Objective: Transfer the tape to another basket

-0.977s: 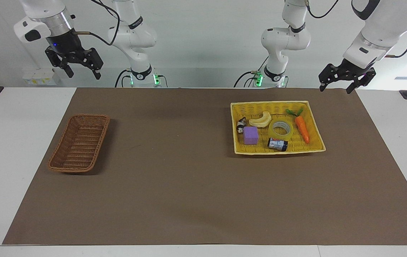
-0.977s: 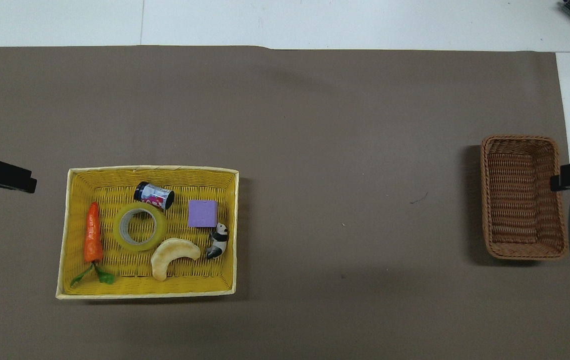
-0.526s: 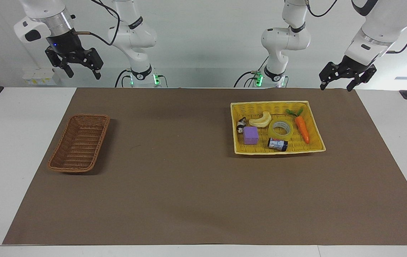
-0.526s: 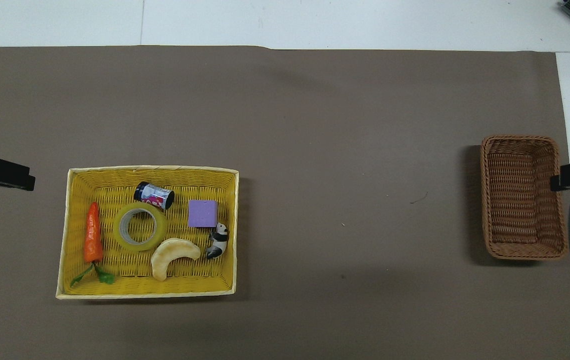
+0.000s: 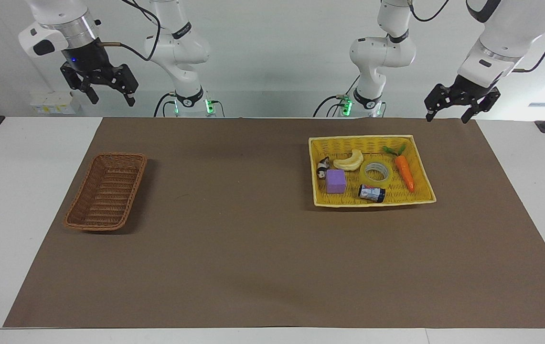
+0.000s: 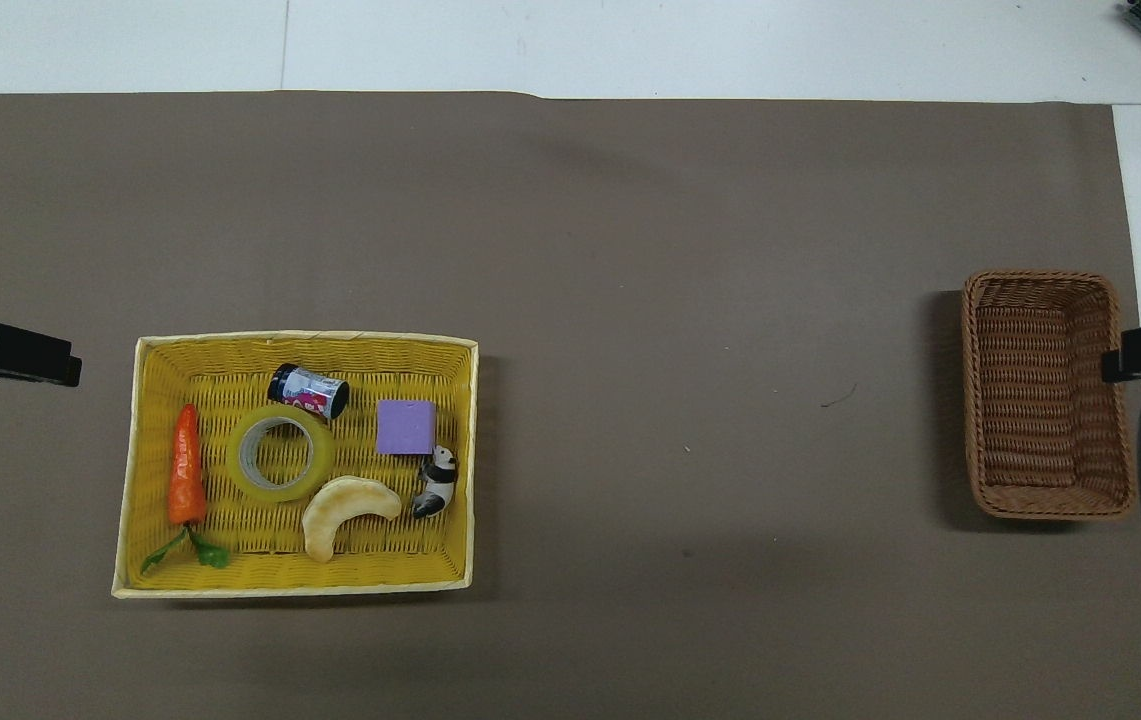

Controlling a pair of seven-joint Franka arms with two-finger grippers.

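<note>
Yellowish tape point(image 5: 377, 174) lay untouched in its tray point(image 5: 370, 139), brown basket point(image 5: 105, 191) at frame left unfilled; left gripper point(image 5: 447, 115) and right gripper point(image 5: 109, 100) hung spread apart, nothing moved.

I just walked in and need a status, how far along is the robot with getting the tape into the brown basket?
Nothing is done yet. The tape lies flat in the yellow tray, between the carrot and the banana. The brown basket holds nothing. The left gripper hangs open in the air past the tray's corner; the right gripper waits, open, high at the basket's end. Left: the reach, grasp, carry and drop.
</note>
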